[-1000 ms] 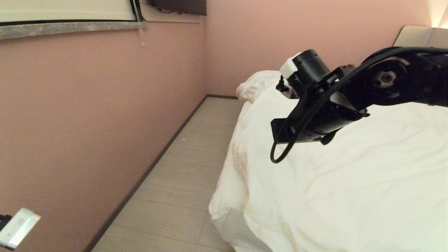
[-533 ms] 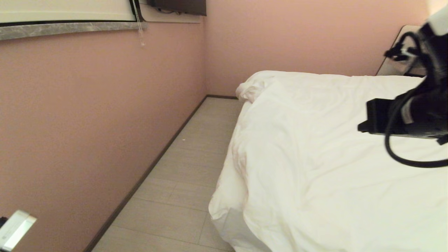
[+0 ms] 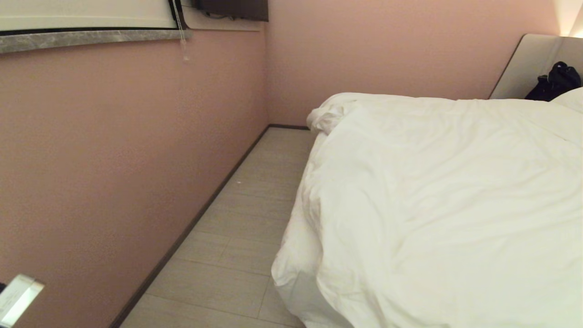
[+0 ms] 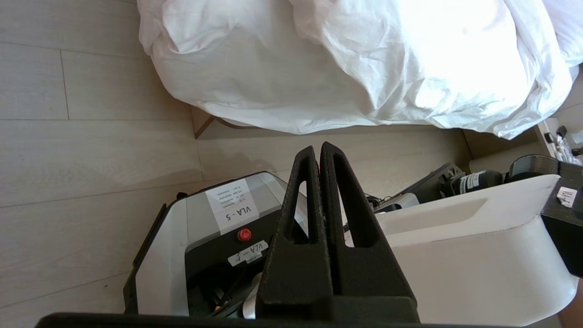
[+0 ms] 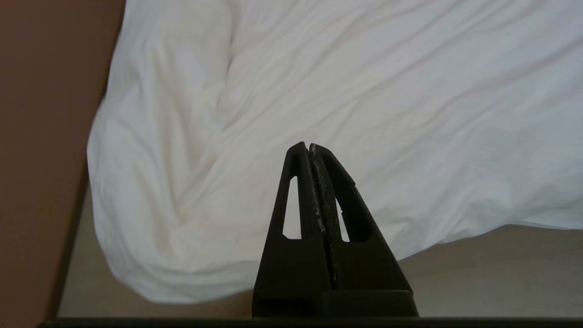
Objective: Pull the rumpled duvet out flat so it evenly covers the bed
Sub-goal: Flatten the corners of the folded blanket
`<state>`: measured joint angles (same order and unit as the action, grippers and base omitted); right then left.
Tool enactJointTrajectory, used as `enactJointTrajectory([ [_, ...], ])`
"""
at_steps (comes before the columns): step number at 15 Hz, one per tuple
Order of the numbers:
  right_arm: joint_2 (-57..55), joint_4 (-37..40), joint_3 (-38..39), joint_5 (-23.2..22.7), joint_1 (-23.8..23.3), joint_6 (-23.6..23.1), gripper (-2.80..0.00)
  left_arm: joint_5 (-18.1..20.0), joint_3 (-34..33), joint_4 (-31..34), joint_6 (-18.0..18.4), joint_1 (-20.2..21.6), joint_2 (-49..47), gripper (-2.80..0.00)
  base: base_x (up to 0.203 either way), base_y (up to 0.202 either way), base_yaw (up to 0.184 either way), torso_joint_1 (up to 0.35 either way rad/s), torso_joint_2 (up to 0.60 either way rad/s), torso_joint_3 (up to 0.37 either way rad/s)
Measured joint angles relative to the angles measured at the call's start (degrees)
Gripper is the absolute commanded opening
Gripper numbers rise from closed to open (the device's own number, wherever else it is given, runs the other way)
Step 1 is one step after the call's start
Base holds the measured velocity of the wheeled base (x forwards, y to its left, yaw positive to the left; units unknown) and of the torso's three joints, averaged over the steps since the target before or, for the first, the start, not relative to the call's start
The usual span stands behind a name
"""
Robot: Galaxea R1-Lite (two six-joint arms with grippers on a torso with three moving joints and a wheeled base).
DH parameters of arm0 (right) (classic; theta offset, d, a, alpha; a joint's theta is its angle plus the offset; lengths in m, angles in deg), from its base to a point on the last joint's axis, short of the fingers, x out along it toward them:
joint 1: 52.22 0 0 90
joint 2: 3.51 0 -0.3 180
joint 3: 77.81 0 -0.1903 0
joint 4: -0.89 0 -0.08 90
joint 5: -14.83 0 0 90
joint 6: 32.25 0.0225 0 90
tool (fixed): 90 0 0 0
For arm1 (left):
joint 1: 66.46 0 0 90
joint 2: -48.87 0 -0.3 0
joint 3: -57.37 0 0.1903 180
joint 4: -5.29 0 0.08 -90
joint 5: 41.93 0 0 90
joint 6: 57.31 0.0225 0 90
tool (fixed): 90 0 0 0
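In the head view, the duvet (image 3: 446,205) lies spread over the bed (image 3: 296,291) with soft creases. Its near corner hangs down at the side next to the floor (image 3: 237,228), and a bunched fold sits at the far corner near the pink wall (image 3: 114,159). A headboard (image 3: 524,64) and a black bag (image 3: 553,82) show at the far right.

In the left wrist view, the left gripper (image 4: 320,150) is closed and holds nothing. It hangs above the robot base (image 4: 218,228), and the duvet edge drapes toward the floor beyond it.

In the right wrist view, the right gripper (image 5: 309,148) is closed too, empty, and it hovers over the corner of the duvet.
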<state>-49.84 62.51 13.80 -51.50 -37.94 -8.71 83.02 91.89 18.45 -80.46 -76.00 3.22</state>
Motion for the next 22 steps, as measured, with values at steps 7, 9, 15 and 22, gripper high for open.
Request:
enactJointTrajectory([
  [7,26.8,-4.1,15.2,0.5,-10.8,-1.6,-2.80,0.0,-0.1,0.0,0.1,0.0,1.2,-2.80,0.000,0.000,0.000,0.000,0.00,0.000],
  [9,32.2,-4.7,20.6,0.0,-12.3,-3.1,-2.80,0.0,-0.2,0.0,0.2,0.0,1.5,-2.80,0.000,0.000,0.000,0.000,0.00,0.000],
  [15,43.0,-5.0,31.9,-5.0,-13.5,-10.7,-2.80,0.1,-0.5,0.1,0.4,-0.1,2.9,-2.80,0.000,0.000,0.000,0.000,0.00,0.000],
  [22,46.2,-12.4,50.7,-13.9,-13.6,-18.7,-2.80,0.1,-1.3,0.6,0.6,-1.9,6.5,-2.80,0.000,0.000,0.000,0.000,0.00,0.000],
])
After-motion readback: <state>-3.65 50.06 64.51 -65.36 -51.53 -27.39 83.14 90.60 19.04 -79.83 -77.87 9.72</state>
